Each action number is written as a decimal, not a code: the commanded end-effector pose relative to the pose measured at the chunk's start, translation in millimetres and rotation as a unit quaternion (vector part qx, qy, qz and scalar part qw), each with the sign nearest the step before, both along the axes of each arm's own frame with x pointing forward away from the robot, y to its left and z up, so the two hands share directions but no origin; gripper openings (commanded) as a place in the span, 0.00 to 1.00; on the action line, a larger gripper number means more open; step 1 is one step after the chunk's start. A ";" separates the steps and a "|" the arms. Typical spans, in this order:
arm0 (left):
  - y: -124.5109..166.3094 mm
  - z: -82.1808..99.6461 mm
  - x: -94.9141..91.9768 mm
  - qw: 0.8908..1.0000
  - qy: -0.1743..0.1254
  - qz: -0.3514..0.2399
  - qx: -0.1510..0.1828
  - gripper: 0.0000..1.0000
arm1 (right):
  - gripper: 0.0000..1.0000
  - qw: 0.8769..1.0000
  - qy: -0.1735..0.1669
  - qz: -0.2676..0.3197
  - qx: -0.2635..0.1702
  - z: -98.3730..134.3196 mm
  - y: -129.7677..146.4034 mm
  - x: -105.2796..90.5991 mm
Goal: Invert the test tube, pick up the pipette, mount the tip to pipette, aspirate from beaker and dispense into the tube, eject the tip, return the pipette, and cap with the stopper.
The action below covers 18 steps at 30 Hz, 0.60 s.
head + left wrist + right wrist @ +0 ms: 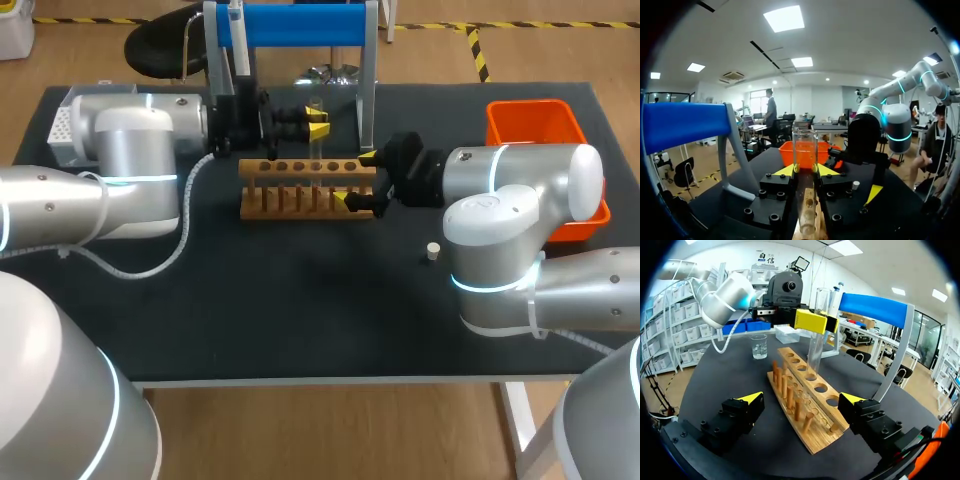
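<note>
A clear test tube [317,128] stands upright over the wooden rack [300,168], its lower end at one of the rack's holes. My left gripper [318,124] is shut on the tube; in the left wrist view the tube [805,147] sits between the yellow tips of that gripper [805,170]. My right gripper [356,180] is open, one finger on each side of the rack's right end; in its own view the rack [790,360] runs ahead between the fingers of the right gripper [802,400]. The pipette [235,20] hangs on the blue stand [290,25]. A small stopper [433,251] lies on the mat. The beaker [759,346] stands beyond the rack.
An orange bin [540,135] sits at the table's back right, beside my right arm. A white tip box [58,125] is at the back left corner. The blue stand's metal legs [368,90] rise just behind the rack.
</note>
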<state>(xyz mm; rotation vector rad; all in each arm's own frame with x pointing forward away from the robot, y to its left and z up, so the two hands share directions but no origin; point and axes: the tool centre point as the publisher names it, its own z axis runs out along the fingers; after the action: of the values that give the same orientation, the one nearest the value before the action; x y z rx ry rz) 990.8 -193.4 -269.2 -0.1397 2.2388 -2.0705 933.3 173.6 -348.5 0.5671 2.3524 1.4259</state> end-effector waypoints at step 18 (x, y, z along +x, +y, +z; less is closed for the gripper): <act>1.4 -10.7 1.2 1.000 -0.002 -0.005 -0.014 0.00 | 1.00 1.000 0.000 -0.001 0.000 -0.3 0.6 0.0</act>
<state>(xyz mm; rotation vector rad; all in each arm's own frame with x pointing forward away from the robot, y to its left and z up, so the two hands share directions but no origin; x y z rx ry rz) 989.3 -192.0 -276.9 -0.1338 2.2164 -2.0966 933.3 173.5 -348.5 0.5671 2.3524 1.4259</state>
